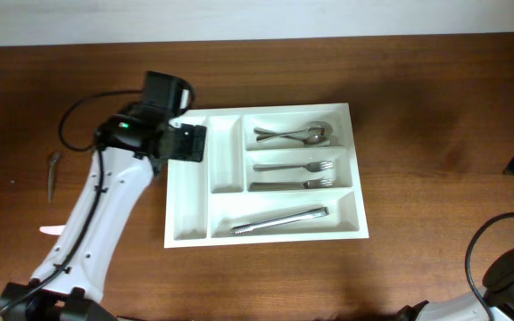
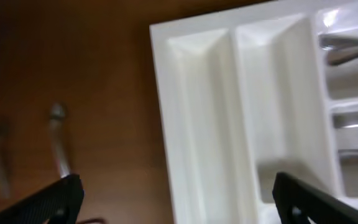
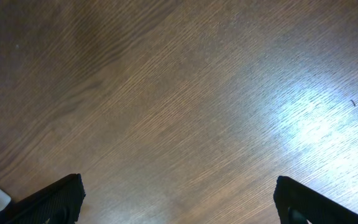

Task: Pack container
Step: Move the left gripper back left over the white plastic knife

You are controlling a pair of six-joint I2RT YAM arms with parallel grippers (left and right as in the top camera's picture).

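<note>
The container point(image 1: 266, 239) is a white cutlery tray lying in the middle of the wooden table. Its top right compartment holds spoons point(image 1: 294, 135), the one below holds two forks point(image 1: 294, 167), and tongs point(image 1: 279, 220) lie in the long bottom one. My left gripper point(image 1: 184, 143) hovers over the tray's upper left corner. In the left wrist view the left gripper point(image 2: 182, 199) is open and empty, straddling the container's point(image 2: 160, 93) left rim and a narrow bare compartment. My right gripper point(image 3: 182, 199) is open over bare wood, holding nothing.
A dark utensil point(image 1: 53, 174) lies on the table left of the tray, and a utensil point(image 2: 58, 137) shows blurred in the left wrist view. A small pink thing point(image 1: 52, 230) lies near the left arm. The right arm point(image 1: 511, 267) sits at the lower right corner.
</note>
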